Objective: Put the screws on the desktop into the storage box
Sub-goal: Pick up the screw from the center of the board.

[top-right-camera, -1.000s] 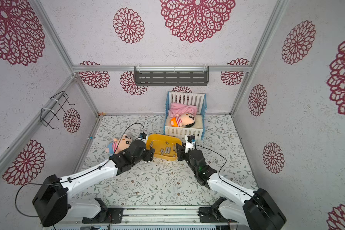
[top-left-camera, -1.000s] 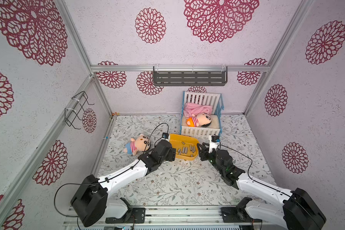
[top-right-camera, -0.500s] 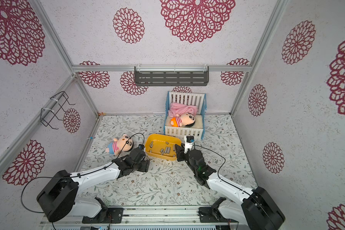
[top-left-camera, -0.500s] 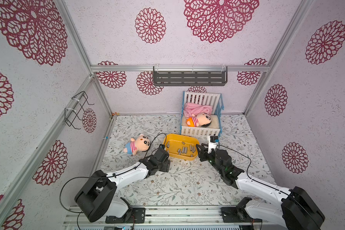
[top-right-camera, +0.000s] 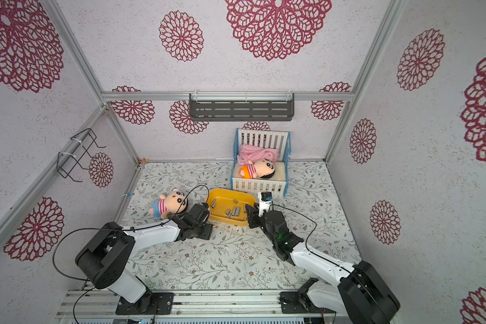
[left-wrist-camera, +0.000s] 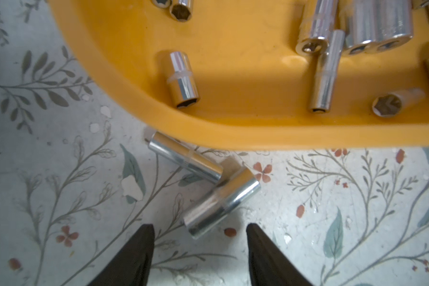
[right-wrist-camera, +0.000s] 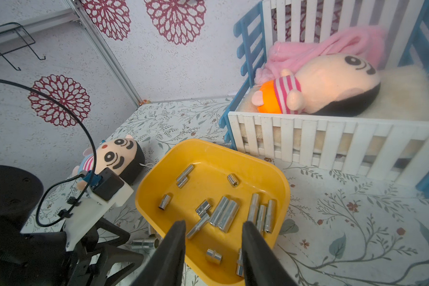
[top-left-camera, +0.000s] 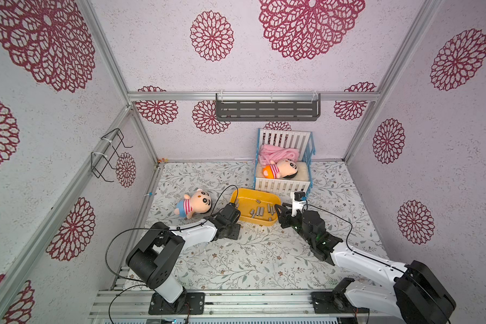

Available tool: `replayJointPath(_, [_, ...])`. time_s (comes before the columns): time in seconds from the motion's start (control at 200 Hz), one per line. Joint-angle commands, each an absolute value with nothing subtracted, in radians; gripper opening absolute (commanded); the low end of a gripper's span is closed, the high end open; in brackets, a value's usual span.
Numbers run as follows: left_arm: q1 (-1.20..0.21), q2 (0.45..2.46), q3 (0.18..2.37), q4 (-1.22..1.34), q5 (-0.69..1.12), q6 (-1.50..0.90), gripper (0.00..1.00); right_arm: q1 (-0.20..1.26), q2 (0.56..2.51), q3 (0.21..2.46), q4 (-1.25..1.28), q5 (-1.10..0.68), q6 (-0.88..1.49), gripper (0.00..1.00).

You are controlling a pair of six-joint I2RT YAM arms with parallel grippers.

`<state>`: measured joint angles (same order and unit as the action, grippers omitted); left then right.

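Two silver screws (left-wrist-camera: 222,201) lay touching each other on the leafy table (left-wrist-camera: 60,173), just beside the rim of the yellow storage box (left-wrist-camera: 233,133). The left fingers (left-wrist-camera: 131,257) stood spread and empty, just short of the nearer one. The right fingers (right-wrist-camera: 171,252) hung parted and empty at the box's edge, with more screws (right-wrist-camera: 224,214) lying inside.

Two screws (left-wrist-camera: 222,203) beside storage box (left-wrist-camera: 233,135)

Plush doll (top-left-camera: 281,171) in crib (top-left-camera: 282,185); loose doll (top-left-camera: 194,203).
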<state>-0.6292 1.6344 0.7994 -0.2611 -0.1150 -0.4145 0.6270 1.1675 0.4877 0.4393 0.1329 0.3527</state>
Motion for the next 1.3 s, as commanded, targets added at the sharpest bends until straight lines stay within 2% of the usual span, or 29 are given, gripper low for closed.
replayJointPath(0.0, [-0.617, 1.658, 0.821, -0.235, -0.078, -0.393, 0.6, 0.627, 1.177, 0.532, 0.459, 0.118, 0.356, 0.42])
replayJointPath(0.06, [-0.617, 1.668, 0.829, -0.239, -0.065, -0.393, 0.59, 0.627, 1.182, 0.534, 0.46, 0.115, 0.356, 0.42])
replayJointPath(0.135, [-0.616, 1.676, 0.834, -0.245, -0.057, -0.388, 0.53, 0.627, 1.19, 0.538, 0.456, 0.111, 0.356, 0.42])
replayJointPath(0.23, [-0.617, 1.68, 0.836, -0.251, -0.048, -0.387, 0.49, 0.629, 1.199, 0.543, 0.454, 0.103, 0.355, 0.42])
replayJointPath(0.655, [-0.618, 1.629, 0.8, -0.266, 0.019, -0.397, 0.42, 0.629, 1.204, 0.546, 0.451, 0.11, 0.357, 0.42])
replayJointPath(0.931, [-0.617, 1.631, 0.802, -0.282, -0.021, -0.389, 0.45, 0.629, 1.213, 0.546, 0.451, 0.107, 0.359, 0.42])
replayJointPath(1.291, [-0.623, 1.684, 0.834, -0.284, 0.022, -0.385, 0.43, 0.629, 1.222, 0.551, 0.451, 0.098, 0.359, 0.42])
